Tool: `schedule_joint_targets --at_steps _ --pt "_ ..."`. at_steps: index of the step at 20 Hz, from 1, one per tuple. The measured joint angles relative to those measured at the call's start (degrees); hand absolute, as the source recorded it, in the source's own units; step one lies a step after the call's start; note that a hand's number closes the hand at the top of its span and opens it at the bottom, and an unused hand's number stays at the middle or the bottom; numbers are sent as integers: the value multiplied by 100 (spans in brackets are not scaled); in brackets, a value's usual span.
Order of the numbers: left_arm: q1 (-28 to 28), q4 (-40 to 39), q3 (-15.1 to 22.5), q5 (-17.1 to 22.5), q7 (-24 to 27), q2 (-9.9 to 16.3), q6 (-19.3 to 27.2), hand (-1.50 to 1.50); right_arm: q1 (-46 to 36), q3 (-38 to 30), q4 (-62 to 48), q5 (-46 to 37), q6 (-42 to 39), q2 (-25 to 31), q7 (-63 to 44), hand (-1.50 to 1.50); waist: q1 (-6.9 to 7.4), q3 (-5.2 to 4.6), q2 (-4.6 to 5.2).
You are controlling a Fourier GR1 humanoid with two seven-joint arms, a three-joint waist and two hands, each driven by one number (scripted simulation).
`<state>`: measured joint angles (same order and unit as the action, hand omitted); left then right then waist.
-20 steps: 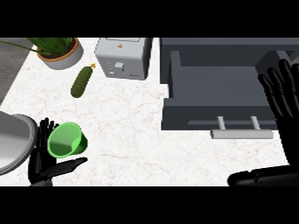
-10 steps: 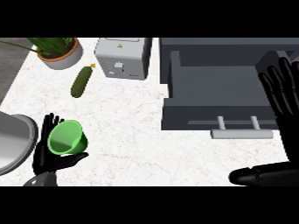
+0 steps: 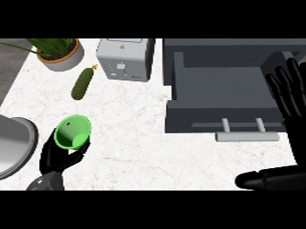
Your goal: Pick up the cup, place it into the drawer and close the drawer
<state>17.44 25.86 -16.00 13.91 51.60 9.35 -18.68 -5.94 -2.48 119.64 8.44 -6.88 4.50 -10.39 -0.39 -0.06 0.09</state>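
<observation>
A bright green cup (image 3: 73,132) is at the left of the counter, its open mouth facing me. My left hand (image 3: 58,157) is curled round its lower part, fingers and thumb on either side. The grey drawer (image 3: 225,96) stands pulled out at the right, its inside bare, with a pale handle (image 3: 248,136) on its front. My right hand (image 3: 299,96) rests open over the drawer's right edge, fingers straight and pointing away from me.
A dark green cucumber (image 3: 83,83) lies beyond the cup. A potted plant (image 3: 58,53) stands at the back left and a white toaster (image 3: 125,59) beside the drawer. A metal sink basin (image 3: 0,147) borders the counter's left edge.
My left hand has shifted a little to the right and away from me with the cup in it. The right hand has barely moved.
</observation>
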Motion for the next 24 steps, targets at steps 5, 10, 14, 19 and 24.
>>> schedule_joint_targets --at_steps 5,10,14,19,24 --pt "44 19 42 -67 268 -20 138 150 -213 17 -101 -66 84 -2 -109 -150 13 0 1" --pt "59 256 67 -80 368 -6 311 150 -142 -95 -42 37 21 64 -93 -150 17 3 -5" --pt "201 214 86 -134 507 -102 508 150 -190 -88 53 45 48 81 -203 -150 7 1 -3" --pt "76 862 209 -70 440 -234 561 150 -16 -44 88 2 17 38 -96 -150 47 7 -19" --pt "7 1703 463 -11 180 -248 410 150 1 -173 49 94 -18 103 -123 -150 63 8 -27"
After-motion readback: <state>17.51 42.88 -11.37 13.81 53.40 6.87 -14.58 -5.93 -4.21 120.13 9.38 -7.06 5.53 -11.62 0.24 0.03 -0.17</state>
